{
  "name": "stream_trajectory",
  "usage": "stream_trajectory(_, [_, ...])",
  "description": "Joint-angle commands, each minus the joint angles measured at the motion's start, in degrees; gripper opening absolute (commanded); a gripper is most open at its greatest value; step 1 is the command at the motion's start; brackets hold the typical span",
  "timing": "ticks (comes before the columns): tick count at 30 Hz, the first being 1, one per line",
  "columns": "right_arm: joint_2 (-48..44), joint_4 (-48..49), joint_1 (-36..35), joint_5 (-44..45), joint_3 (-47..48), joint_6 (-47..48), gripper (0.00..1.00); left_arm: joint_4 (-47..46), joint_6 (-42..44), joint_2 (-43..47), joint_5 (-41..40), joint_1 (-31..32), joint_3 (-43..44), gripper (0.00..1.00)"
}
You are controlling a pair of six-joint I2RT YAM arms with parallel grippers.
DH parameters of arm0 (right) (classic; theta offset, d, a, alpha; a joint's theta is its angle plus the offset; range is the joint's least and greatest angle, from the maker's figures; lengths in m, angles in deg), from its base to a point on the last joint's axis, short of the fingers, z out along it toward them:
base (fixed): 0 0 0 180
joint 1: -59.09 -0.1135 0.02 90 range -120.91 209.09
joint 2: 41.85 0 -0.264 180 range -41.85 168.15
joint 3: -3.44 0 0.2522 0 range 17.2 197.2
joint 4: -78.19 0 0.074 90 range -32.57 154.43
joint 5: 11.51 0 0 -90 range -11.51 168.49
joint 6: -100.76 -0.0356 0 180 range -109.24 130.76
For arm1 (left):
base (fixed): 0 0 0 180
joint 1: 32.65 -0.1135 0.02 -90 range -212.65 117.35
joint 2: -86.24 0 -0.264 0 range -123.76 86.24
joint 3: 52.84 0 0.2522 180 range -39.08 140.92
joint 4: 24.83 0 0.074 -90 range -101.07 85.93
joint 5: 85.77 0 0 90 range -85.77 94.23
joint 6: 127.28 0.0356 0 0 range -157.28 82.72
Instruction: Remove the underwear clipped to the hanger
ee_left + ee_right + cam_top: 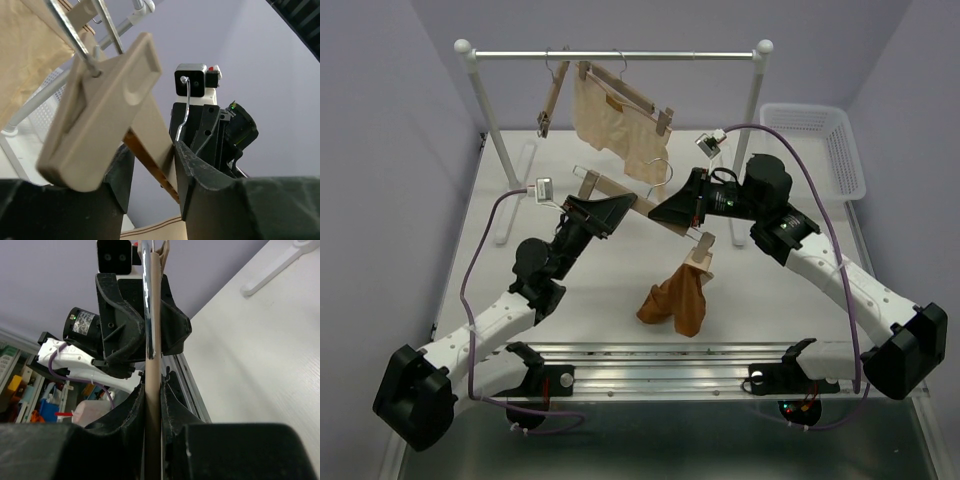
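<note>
A wooden hanger point(686, 229) is held in the air by my right gripper. The rust-orange underwear point(675, 300) hangs from its right clip point(702, 247), and its lower end rests on the table. The left clip point(588, 183) holds nothing. My left gripper point(625, 207) is closing on the hanger bar point(150, 135) beside that clip point(100, 115). My right gripper point(658, 212) is shut on the bar point(152, 390) just right of it. The beige underwear point(610, 125) hangs clipped to a second hanger point(632, 92) on the rail; it also shows in the left wrist view point(25, 65).
The white clothes rack point(620, 55) stands at the back, with an empty wooden hanger point(552, 100) at the rail's left. A white basket point(830, 140) sits at the back right. The left arm's gripper body point(125, 325) fills the right wrist view.
</note>
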Motion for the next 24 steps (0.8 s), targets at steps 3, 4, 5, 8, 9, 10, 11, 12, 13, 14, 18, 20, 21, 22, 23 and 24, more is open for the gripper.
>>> stream_trajectory(3, [0.0, 5.9, -0.5, -3.2, 0.0, -2.2, 0.01, -5.7, 0.5, -0.7, -0.1, 0.5, 2.8, 0.26])
stream_trajectory(4, [0.0, 5.1, -0.5, -2.7, 0.0, -2.0, 0.01, -5.9, 0.2, -0.8, -0.2, 0.6, 2.5, 0.22])
stream_trajectory(5, [0.1, 4.8, -0.5, -2.5, 0.1, -1.5, 0.01, -6.7, 0.2, -0.7, -0.1, 0.6, 2.5, 0.16])
stream_trajectory(8, [0.1, 3.0, -0.5, -0.7, 0.3, -0.8, 0.01, -7.6, -0.2, -0.3, -0.8, 0.6, 1.8, 0.0])
stream_trajectory(9, [0.1, 2.5, -0.5, 0.0, 0.4, -0.7, 0.01, -7.5, -0.4, -0.3, -1.4, 0.6, 1.5, 0.0])
stream_trajectory(10, [0.1, 2.1, -0.5, 1.3, 0.4, -0.5, 0.06, -7.6, -0.6, -0.1, -1.8, 0.6, 1.2, 0.0])
stream_trajectory(11, [0.1, 1.2, -0.5, 2.1, 0.5, -0.3, 0.16, -7.8, -0.6, 0.4, -2.3, 0.6, 0.6, 0.0])
stream_trajectory(12, [0.0, 0.6, -0.5, 2.8, 0.6, 0.0, 0.29, -7.9, -0.8, 0.5, -2.9, 0.7, 0.3, 0.0])
stream_trajectory(13, [0.0, -0.3, -0.5, 3.9, 0.9, 0.4, 0.38, -8.0, -0.9, 1.0, -3.9, 0.7, -0.3, 0.0])
stream_trajectory(14, [-0.1, -0.9, -0.5, 4.2, 1.1, 0.8, 0.45, -8.0, -1.0, 1.2, -4.5, 0.7, -0.5, 0.0])
stream_trajectory(18, [-1.1, -3.0, -0.5, 6.1, 2.0, 2.7, 0.9, -8.2, -0.7, 2.6, -6.5, 0.6, -1.9, 0.0])
stream_trajectory(20, [-2.4, -5.4, -0.5, 8.2, 2.4, 4.7, 1.0, -6.2, 0.1, 3.7, -8.7, 0.6, -1.9, 0.0])
stream_trajectory(21, [-2.9, -6.7, -0.5, 9.4, 2.4, 5.1, 1.0, -6.2, 0.3, 3.9, -8.7, 0.6, -1.9, 0.0])
stream_trajectory(22, [-4.3, -8.9, -0.5, 11.7, 2.1, 6.5, 1.0, -6.1, 0.3, 4.0, -8.9, 0.5, -2.2, 0.0])
stream_trajectory(23, [-5.1, -9.9, -0.5, 13.2, 2.1, 6.5, 1.0, -6.3, 0.4, 4.1, -8.9, 0.6, -2.3, 0.0])
stream_trajectory(24, [-6.0, -10.8, -0.5, 14.9, 1.7, 7.2, 1.0, -6.5, 0.5, 4.1, -8.8, 0.4, -2.5, 0.0])
